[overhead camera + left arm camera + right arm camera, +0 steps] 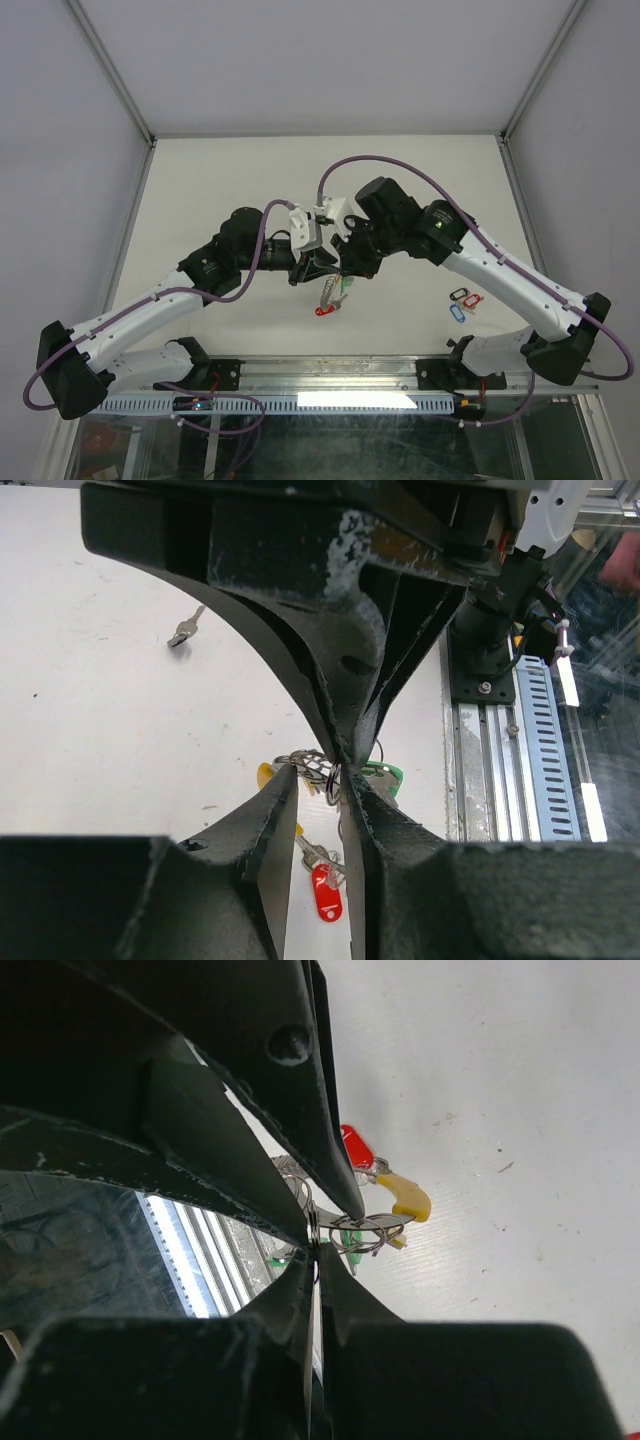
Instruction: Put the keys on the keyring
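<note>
Right wrist view: my right fingers [352,1305] come up from the bottom of the frame pressed fully together. They nip the thin wire of the keyring [362,1228] at their very tips, just below the middle. The keys [385,1175] already on it hang right of centre, one with a yellow tag [408,1196] and one with a red tag [355,1146].

In the left wrist view my left fingers [268,830] rise from the bottom edge with a narrow gap between them. The wire sits right at their tips, but I cannot tell whether they bite on it or only flank it.

In the top external view the bunch hangs above the table [220,200] in the middle of the frame, red tag lowest. A loose key [185,630] lies on the table at the upper left of the left wrist view. A few more loose keys [462,302] lie right of centre in the top external view.

I judge the ring to be light, springy and slick. With only one pinch on it, it will likely twist and swing under the hanging keys. I would hold the bare wire itself, close to its opening, never the tags or the small rings, which only pivot. The keys look stiff, flat and sturdy, so a firm pinch should not hurt them. Their plastic tags give the broadest hold but look smooth, so I expect some slipping.
</note>
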`<state>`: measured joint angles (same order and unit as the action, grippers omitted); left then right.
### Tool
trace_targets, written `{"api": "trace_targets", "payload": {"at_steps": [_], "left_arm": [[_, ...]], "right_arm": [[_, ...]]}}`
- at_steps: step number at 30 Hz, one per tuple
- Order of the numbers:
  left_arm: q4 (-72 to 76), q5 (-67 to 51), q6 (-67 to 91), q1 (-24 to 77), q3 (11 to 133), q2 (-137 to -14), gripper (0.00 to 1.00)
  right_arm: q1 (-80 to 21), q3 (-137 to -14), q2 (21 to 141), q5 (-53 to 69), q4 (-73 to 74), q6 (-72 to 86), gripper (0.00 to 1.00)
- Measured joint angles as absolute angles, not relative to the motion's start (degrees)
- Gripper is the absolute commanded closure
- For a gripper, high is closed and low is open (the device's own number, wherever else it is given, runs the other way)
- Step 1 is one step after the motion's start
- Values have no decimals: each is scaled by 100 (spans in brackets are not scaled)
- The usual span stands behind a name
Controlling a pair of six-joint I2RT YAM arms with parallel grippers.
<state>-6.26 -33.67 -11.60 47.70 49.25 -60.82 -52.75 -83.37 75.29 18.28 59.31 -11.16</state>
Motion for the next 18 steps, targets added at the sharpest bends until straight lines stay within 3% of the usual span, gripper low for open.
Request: {"api": "trace_targets", "payload": {"at_steps": [10, 18], "left_arm": [[-670, -3417, -1201, 4807, 4928, -6090, 80], [-729, -3509, -1267, 4807, 4943, -6093, 92]], "right_arm": [[-5275, -8337, 7494, 1774, 5922, -1098, 100], [-5275, -8337, 7450, 1726, 5900, -1098, 100]]}}
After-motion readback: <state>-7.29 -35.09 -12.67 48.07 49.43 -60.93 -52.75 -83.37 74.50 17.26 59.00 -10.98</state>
